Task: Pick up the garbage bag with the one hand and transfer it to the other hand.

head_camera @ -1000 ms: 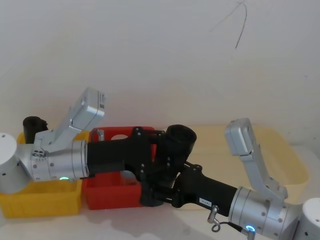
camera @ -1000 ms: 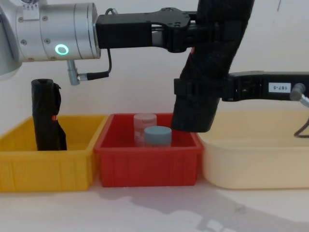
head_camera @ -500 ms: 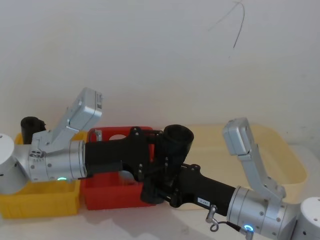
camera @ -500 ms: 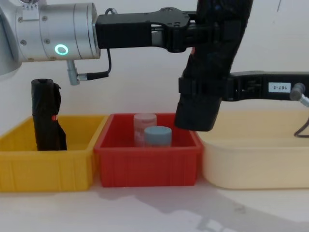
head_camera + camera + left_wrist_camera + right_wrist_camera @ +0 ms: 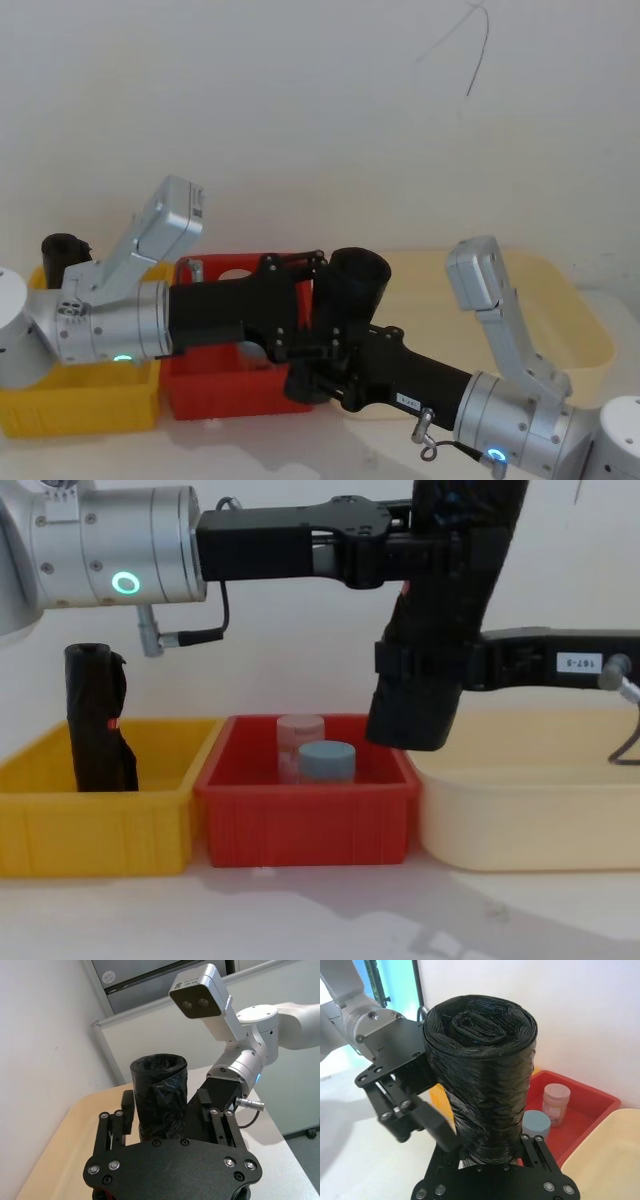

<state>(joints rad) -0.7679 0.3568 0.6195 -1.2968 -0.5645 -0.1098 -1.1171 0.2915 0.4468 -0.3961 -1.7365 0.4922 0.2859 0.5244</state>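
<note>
Handover midway. Left fingers (image 5: 128, 1110) closed on garbage bag (image 5: 480, 1075); right fingers (image 5: 415, 667) closed on it below them. Next, likely: left fingers open.

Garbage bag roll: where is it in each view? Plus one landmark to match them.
Head: garbage bag at centre, by the red bin's right end.
Chest: bag right of centre, tilted, above the bin's right end.
Left wrist: bag mid-picture.
Right wrist: bag mid-picture, large.
Landmark: red bin.
</note>
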